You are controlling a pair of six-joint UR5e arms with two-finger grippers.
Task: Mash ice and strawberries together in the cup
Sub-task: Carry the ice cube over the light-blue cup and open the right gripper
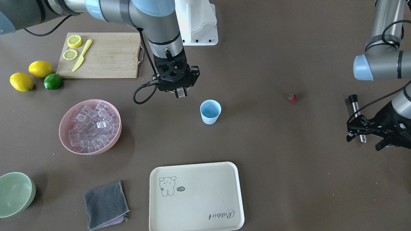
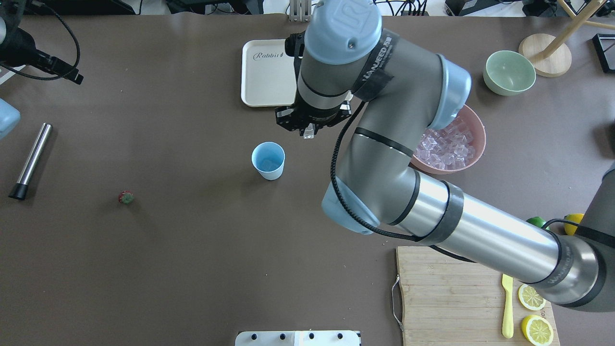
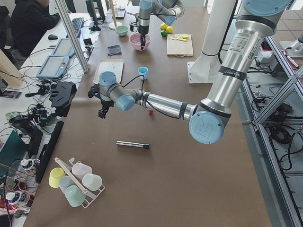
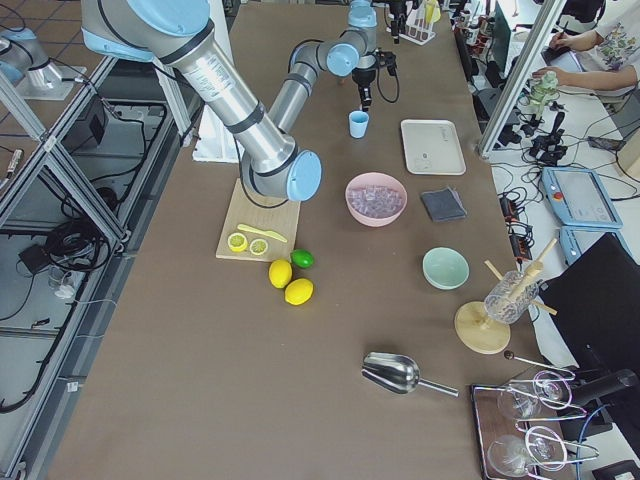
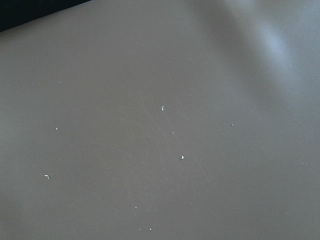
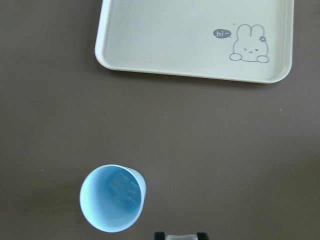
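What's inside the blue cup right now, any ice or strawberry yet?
The cup holds what looks like faint clear ice at its bottom. The strawberry lies apart on the table. Its wall covers part of the floor, so a count is unsure.

lt blue cup (image 1: 210, 111), pink bowl (image 1: 91, 151), red strawberry (image 1: 292, 98) w/ green cap.

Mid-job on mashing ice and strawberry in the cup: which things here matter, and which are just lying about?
In the job: blue cup, strawberry, ice cubes in the pink bowl, ice cube in the right hand, steel muddler.
Lying about: tray, grey cloth, green bowl, cutting board, lemons, lime.
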